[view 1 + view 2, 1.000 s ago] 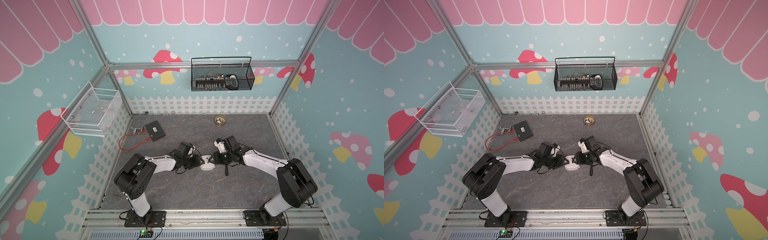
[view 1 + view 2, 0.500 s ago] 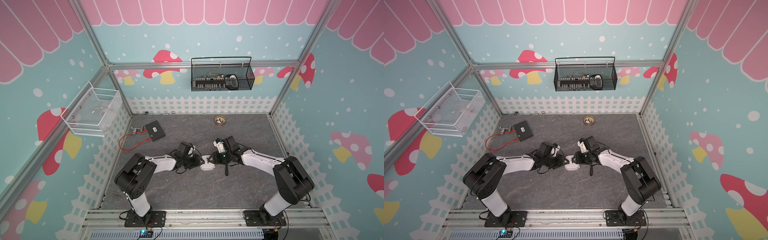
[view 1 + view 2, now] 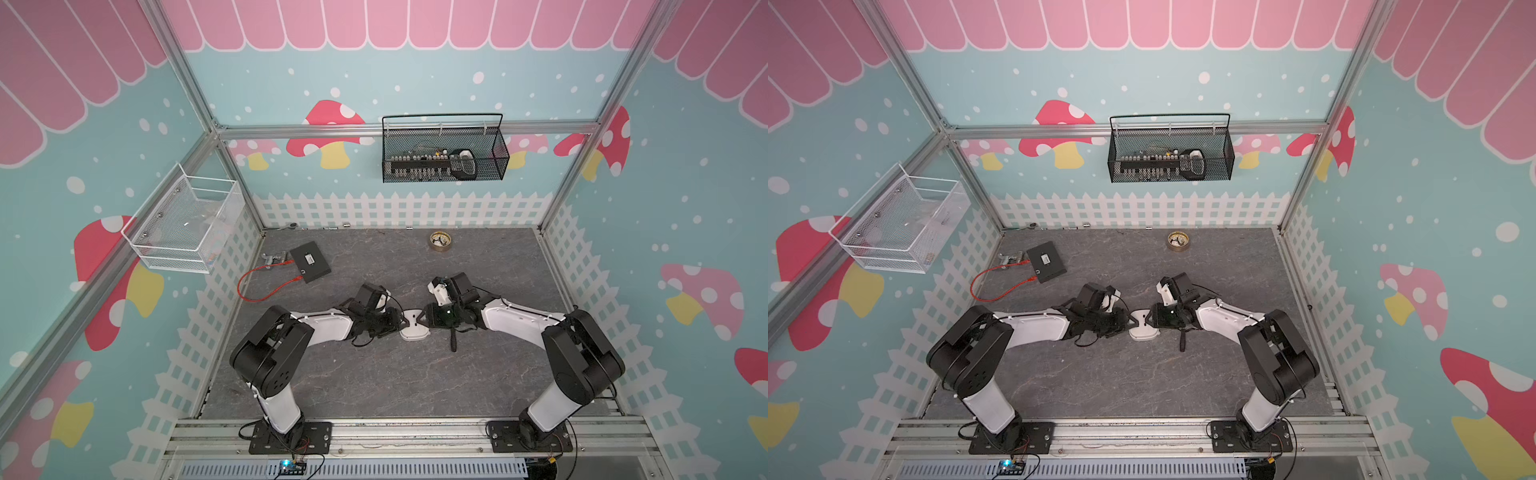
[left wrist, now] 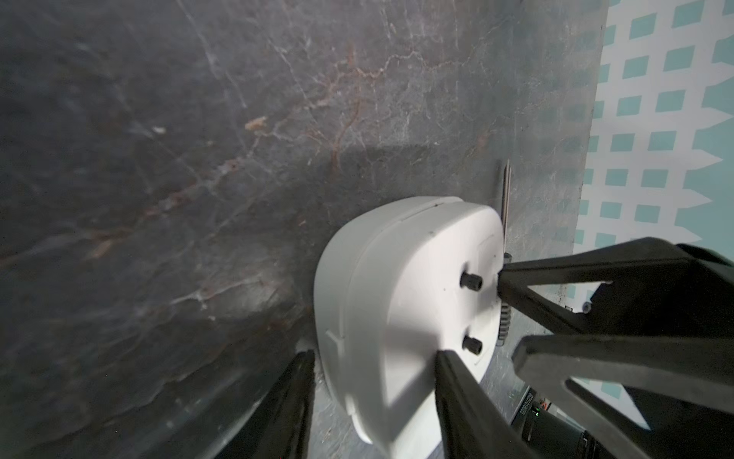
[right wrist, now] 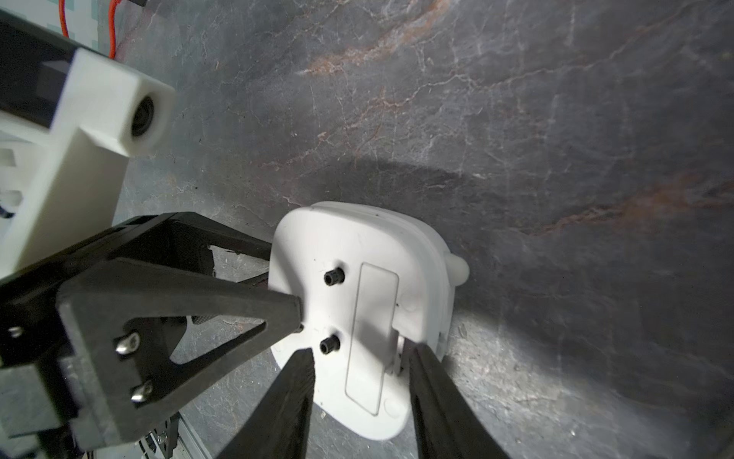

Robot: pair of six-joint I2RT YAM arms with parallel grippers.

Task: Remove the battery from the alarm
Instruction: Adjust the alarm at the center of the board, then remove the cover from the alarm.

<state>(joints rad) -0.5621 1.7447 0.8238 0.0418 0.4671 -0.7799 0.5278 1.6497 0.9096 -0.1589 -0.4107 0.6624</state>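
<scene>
The white alarm (image 3: pixel 413 330) (image 3: pixel 1143 330) lies with its back up at the middle of the floor, between both arms. My left gripper (image 4: pixel 375 353) is shut on the alarm (image 4: pixel 397 298), with one finger under its face side and one on its back. My right gripper (image 5: pixel 361 349) is open over the alarm's back (image 5: pixel 357 254). Its fingers straddle one end of the closed rectangular compartment cover (image 5: pixel 371 337), one of them at the cover's edge notch. Two small black knobs (image 5: pixel 333 276) stand beside the cover. The battery is hidden.
A black-handled screwdriver (image 3: pixel 453 338) lies right next to the alarm, under my right gripper. A brass-rimmed disc (image 3: pixel 440 241) sits near the back fence. A black box (image 3: pixel 311 262) with a red wire (image 3: pixel 266 291) lies at the back left. Two wire baskets (image 3: pixel 444 153) (image 3: pixel 183 224) hang on the walls.
The right arm's elbow has shifted slightly. Both grippers have stayed at the alarm, which has not moved.
</scene>
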